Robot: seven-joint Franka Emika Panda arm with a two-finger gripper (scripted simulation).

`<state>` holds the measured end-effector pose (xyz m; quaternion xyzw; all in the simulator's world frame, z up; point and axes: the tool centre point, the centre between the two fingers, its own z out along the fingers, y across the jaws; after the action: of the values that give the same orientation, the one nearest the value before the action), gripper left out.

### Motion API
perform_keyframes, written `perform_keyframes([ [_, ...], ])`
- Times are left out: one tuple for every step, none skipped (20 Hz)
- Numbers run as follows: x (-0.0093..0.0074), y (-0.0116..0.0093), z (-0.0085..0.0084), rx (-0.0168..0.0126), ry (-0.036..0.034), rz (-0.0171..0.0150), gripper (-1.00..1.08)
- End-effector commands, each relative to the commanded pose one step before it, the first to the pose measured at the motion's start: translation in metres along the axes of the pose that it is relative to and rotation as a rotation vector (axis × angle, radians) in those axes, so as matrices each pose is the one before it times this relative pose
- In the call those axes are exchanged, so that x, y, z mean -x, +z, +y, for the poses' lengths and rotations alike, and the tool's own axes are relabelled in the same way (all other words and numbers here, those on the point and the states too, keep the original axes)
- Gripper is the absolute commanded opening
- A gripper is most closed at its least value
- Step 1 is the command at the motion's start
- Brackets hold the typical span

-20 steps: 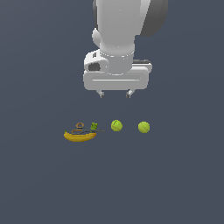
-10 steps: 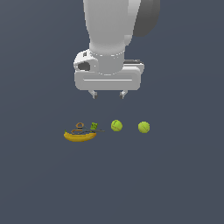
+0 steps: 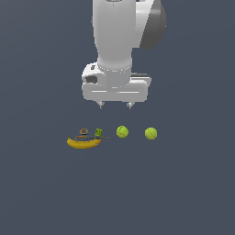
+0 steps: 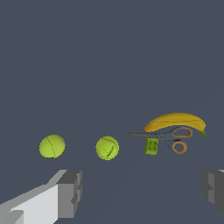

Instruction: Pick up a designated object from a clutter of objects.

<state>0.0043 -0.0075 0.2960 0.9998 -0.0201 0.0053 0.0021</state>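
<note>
1. My tool (image 3: 115,105) hangs over the dark counter (image 3: 183,193) with its fingers spread wide and nothing between them; spread like this, it is ready to straddle a ball on the way down.

2. Two tennis balls lie apart on the counter. In the exterior view the nearer tennis ball (image 3: 122,131) sits at about 5 o'clock from the tool, almost under it, and the other tennis ball (image 3: 150,133) lies at 3 o'clock from the first. I judge the nearer one to be my target, going only by where the tool hovers (the two look alike, so the pictures cannot settle it).

3. The rest of the clutter is bunched at 9 o'clock from that ball: a banana (image 3: 83,143), scissors with brown handles (image 4: 168,138) resting against it, and a small green block (image 3: 98,133) just beside the blades.

4. The wrist view shows both fingers (image 4: 69,192) wide of the central ball, which stands clear of the block, so I expect a straight descent to meet little interference.
</note>
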Motion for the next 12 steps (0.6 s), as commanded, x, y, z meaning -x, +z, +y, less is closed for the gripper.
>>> perform_keyframes([
  [0.00054,0.01438,-0.00245,-0.00006,0.02347,-0.00129,1.00],
  [0.00039,0.00677,-0.00114,-0.00005,0.01145,-0.00029,1.00],
  [0.00055,0.00727,-0.00121,-0.00005,0.01237,-0.00032,1.00],
  [0.00074,0.00777,-0.00128,-0.00006,0.01328,-0.00035,1.00],
  [0.00096,0.00826,-0.00134,-0.00007,0.01418,-0.00037,1.00],
  [0.00122,0.00874,-0.00139,-0.00007,0.01509,-0.00040,1.00],
  [0.00150,0.00920,-0.00141,-0.00008,0.01603,-0.00042,1.00],
  [0.00182,0.00965,-0.00143,-0.00009,0.01692,-0.00045,1.00],
  [0.00217,0.01003,-0.00141,-0.00009,0.01776,-0.00048,1.00],
  [0.00244,0.01001,-0.00133,-0.00010,0.01792,-0.00049,1.00],
  [0.00270,0.00991,-0.00122,-0.00010,0.01792,-0.00049,1.00],
  [0.00294,0.00980,-0.00110,-0.00010,0.01792,-0.00050,1.00],
])
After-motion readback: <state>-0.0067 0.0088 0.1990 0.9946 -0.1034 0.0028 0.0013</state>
